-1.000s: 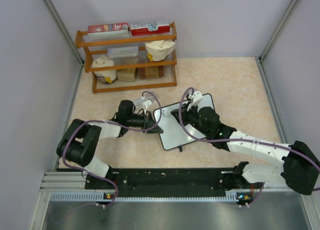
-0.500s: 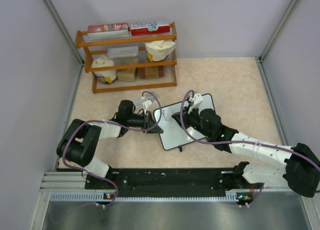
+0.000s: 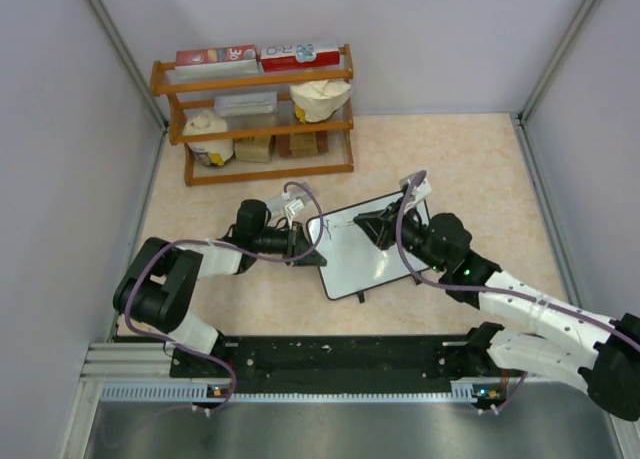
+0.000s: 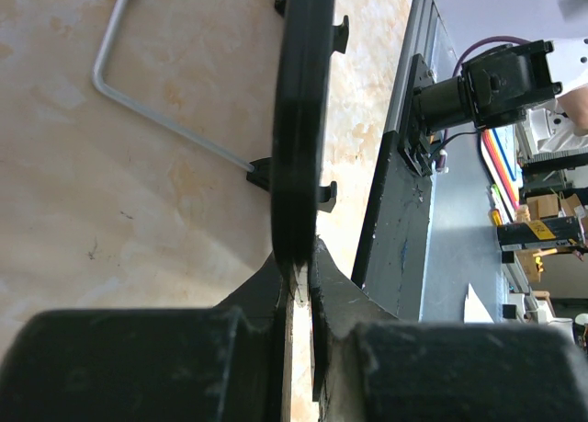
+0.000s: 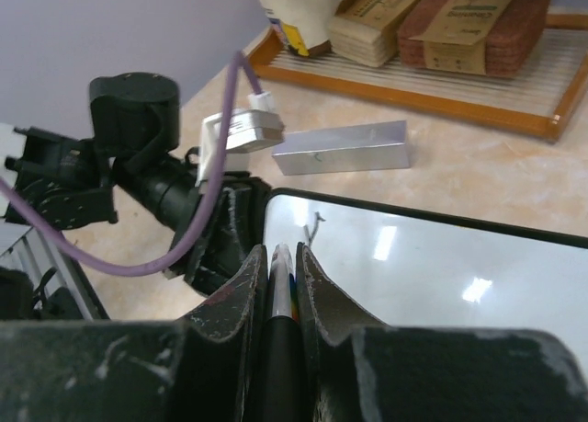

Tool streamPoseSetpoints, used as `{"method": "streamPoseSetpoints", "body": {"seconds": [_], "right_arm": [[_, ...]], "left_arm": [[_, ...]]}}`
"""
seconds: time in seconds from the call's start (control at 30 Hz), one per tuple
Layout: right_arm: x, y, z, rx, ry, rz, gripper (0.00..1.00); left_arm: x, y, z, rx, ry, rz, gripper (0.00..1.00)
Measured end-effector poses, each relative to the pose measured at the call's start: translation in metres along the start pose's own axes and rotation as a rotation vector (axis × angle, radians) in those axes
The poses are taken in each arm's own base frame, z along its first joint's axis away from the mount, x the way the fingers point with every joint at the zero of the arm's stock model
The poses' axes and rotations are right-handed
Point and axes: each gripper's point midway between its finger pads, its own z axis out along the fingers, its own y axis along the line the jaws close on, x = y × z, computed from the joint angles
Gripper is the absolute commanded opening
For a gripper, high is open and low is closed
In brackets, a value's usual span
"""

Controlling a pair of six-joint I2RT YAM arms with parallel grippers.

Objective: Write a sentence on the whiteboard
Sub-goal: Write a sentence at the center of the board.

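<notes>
We see the whiteboard (image 3: 372, 261) lying askew near the middle of the beige worktop (image 3: 470, 159), between the two arms, its thin black frame at an angle to the worktop's near edge. The left end effector (image 3: 311, 247) is clenched on the board's left edge. From the left wrist we look along that frame edge-on, the two fingers (image 4: 259, 302) pinching it from either side, with a bent metal stand wire (image 4: 156, 117) and small black feet (image 4: 326, 197) showing beside it above the worktop. The right end effector (image 3: 362, 220) hangs over the board's upper left part and is grasping a marker (image 5: 280, 279), which runs along the gap between the closed fingers in the right wrist view, its pale tip pointed toward the board's corner; we cannot tell whether the tip touches the surface. A short dark stroke (image 5: 315, 225) shows on the white surface just inside that corner, close to the left end effector. Beyond the board a silvery oblong box (image 5: 344, 148) lies on the worktop, and at the back left stands a wooden rack (image 3: 250, 80) stocked with packets, cartons and tied bags
</notes>
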Motion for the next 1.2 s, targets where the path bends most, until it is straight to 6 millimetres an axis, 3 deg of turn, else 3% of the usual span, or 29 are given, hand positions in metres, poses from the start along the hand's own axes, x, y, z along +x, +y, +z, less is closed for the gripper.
{"method": "streamPoseSetpoints", "body": {"seconds": [0.2,0.67,0.9,1.07,1.2], "right_arm": [[0.003,-0.037,0.003,0.027,0.015,0.096,0.0],[0.034,-0.013,0.0,0.013,0.107,-0.009,0.0],[0.023,-0.028,0.002,0.13,0.039,-0.075,0.0],[0.015,-0.021,0.005,0.125,-0.004,-0.099,0.0],[0.02,-0.018,0.01,0.119,0.0,-0.115,0.0]], "left_arm": [[0.0,0.0,0.0,0.0,0.0,0.0,0.0],[0.0,0.0,0.0,0.001,0.0,0.002,0.0],[0.0,0.0,0.0,0.001,0.0,0.002,0.0],[0.0,0.0,0.0,0.0,0.0,0.002,0.0],[0.0,0.0,0.0,0.001,0.0,0.002,0.0]]}}
